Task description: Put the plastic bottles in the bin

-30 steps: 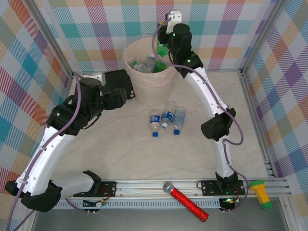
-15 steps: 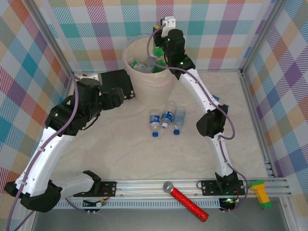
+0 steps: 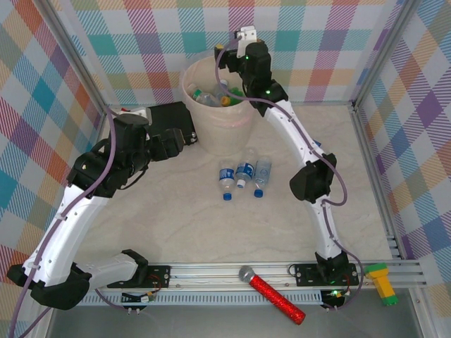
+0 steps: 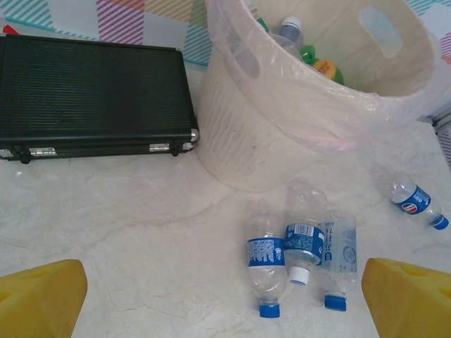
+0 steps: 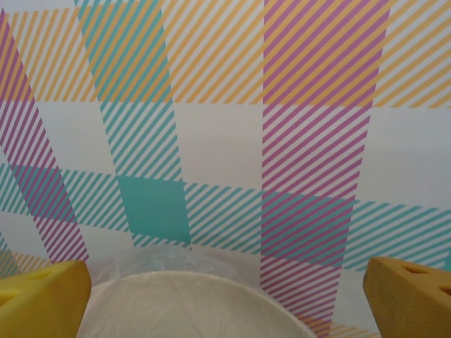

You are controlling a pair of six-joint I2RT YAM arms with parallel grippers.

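Note:
The bin [image 3: 215,127] is a pale beige bucket with a clear liner at the back of the table, and several plastic bottles [image 3: 211,95] lie inside it. My right gripper [image 3: 227,65] hangs open and empty over its far rim. In the right wrist view the right gripper [image 5: 225,299] has the bin rim [image 5: 176,282] below it. Three clear blue-labelled bottles [image 3: 244,174] lie side by side on the table in front of the bin. My left gripper [image 4: 225,303] is open, short of those bottles [image 4: 304,239]. Another bottle [image 4: 416,201] lies further right.
A black rectangular case [image 3: 165,116] lies left of the bin, close to the left wrist. A red glittery microphone [image 3: 271,292] and a yellow-green block [image 3: 384,282] rest on the front rail. Checked walls close in the back and both sides.
My right gripper has opened over the bin, and the green bottle it held has dropped in. The left arm has barely moved.

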